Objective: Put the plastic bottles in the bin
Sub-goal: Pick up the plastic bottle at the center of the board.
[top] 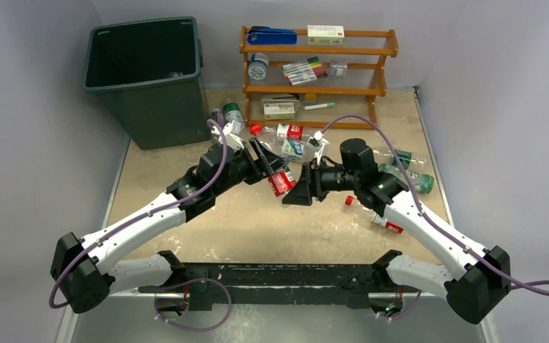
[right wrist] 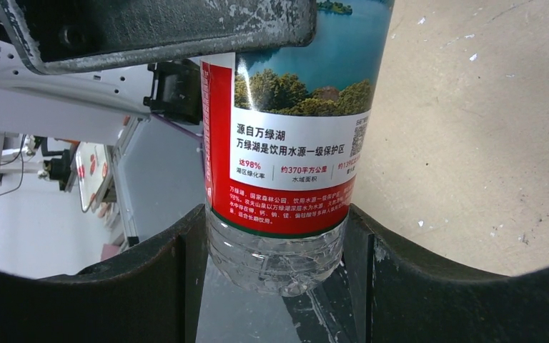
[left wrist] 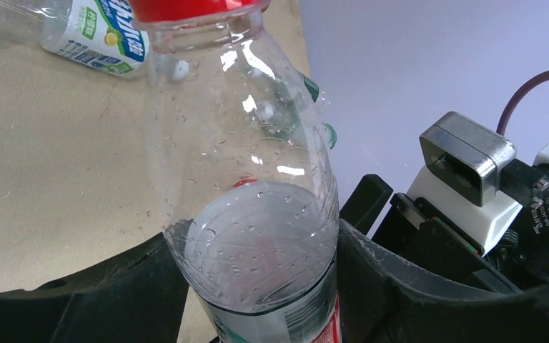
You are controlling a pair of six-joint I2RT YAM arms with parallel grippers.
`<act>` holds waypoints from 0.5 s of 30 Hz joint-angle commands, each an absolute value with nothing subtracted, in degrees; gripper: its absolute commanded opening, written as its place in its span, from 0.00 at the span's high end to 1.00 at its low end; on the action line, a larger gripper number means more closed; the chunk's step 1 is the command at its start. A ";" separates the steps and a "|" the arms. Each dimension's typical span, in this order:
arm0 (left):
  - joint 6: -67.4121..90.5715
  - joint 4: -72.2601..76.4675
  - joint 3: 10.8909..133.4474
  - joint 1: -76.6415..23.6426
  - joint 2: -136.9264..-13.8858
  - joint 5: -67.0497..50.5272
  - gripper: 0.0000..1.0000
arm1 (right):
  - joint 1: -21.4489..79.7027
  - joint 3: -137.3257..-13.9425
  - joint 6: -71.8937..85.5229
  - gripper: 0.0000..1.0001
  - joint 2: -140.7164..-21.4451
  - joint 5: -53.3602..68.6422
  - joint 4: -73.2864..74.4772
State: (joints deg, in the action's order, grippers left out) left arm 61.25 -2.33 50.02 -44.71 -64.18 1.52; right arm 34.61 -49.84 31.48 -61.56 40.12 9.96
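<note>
A clear bottle with a red label (top: 282, 183) hangs above the table's middle, between both grippers. My left gripper (top: 268, 168) is shut on its body (left wrist: 257, 214), fingers pressed on both sides and the red cap pointing away from the wrist; the gripper (left wrist: 257, 286) fills the bottom of the left wrist view. My right gripper (top: 294, 190) is shut on the same bottle's base end (right wrist: 286, 164), its fingers (right wrist: 275, 271) touching both sides. The dark green-grey bin (top: 143, 25) stands at the far left. More bottles (top: 289, 132) lie behind, and others to the right (top: 407, 171).
An orange wooden rack (top: 314, 71) with markers and small boxes stands at the back. Two bottles are beside the bin, and a red-labelled one (top: 389, 225) lies under my right arm. A green-and-white-labelled bottle (left wrist: 100, 36) lies beyond the held one.
</note>
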 commanded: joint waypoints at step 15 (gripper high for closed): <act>55.35 -10.50 60.38 -44.82 -65.64 8.73 0.49 | 34.97 -53.49 28.92 0.00 -60.83 31.57 15.65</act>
